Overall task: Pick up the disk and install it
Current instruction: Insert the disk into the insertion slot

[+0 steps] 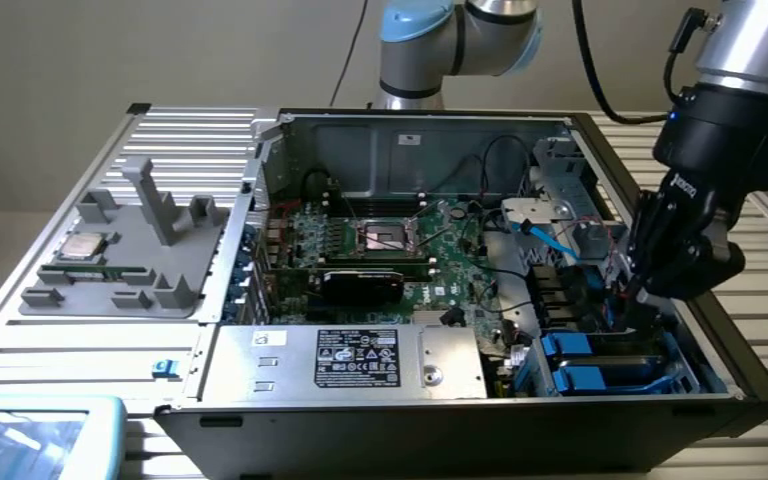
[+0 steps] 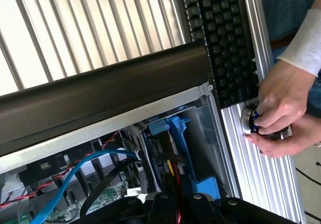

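Inspecting the open computer case, I find the gripper standing low in the drive bay at the case's front corner, on the exterior view's right. Its jaws are drawn together. I cannot tell whether they pinch anything, because the tips sit among the bay's fittings.

The disk lies in that bay, just beside the gripper tips, and is recognisable by its blue carrier rails. A second blue-railed unit sits next to it, toward the case's front wall. The disk's metal face and label are hidden. Red and blue cables run close along the bay. A person's hand rests on a round control outside the case, near a keyboard.

Assessment of handling: the disk is likely rigid and dense for its size, with smooth metal that could slip under a light grip. It is also probably sensitive to knocks. The plastic rails would flex, so the soundest hold is across the long edges of the body, clear of the label face, the connector end and the nearby cables.
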Controlling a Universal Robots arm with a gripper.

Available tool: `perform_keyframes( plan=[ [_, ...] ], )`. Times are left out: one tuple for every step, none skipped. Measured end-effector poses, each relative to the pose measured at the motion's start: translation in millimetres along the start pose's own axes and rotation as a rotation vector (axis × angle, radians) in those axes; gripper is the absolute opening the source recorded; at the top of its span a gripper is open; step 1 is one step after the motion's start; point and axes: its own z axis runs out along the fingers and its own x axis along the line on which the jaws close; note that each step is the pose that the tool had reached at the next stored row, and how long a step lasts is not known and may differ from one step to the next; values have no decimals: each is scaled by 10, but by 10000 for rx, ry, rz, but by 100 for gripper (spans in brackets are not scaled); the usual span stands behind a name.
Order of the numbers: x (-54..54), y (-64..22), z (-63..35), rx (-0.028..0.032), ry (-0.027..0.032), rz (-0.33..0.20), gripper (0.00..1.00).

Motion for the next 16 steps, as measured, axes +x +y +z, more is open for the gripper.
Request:
perform_keyframes(
  plan=[
    [1, -1, 0, -53, -176, 29, 15],
    [2, -1, -1, -105, -347, 57, 15],
    [2, -1, -2, -157, -518, 86, 15],
    [3, -1, -1, -214, -700, 116, 15],
    [4, -1, -2, -266, -871, 145, 15],
    [6, -2, -2, -319, -1042, 174, 15],
    [12, -4, -2, -361, -1173, 196, 15],
    [20, -7, -1, -393, -1281, 214, 15],
    [30, -9, 1, -418, -1366, 228, 15],
    [40, -12, 5, -436, -1427, 238, 15],
    [49, -14, 12, -449, -1472, 245, 15],
    [54, -14, 20, -459, -1503, 251, 15],
    [58, -14, 27, -465, -1526, 254, 15],
    [62, -14, 35, -468, -1541, 255, 16],
    [66, -13, 46, -471, -1552, 256, 24],
    [71, -13, 57, -473, -1565, 258, 24]
  ],
)
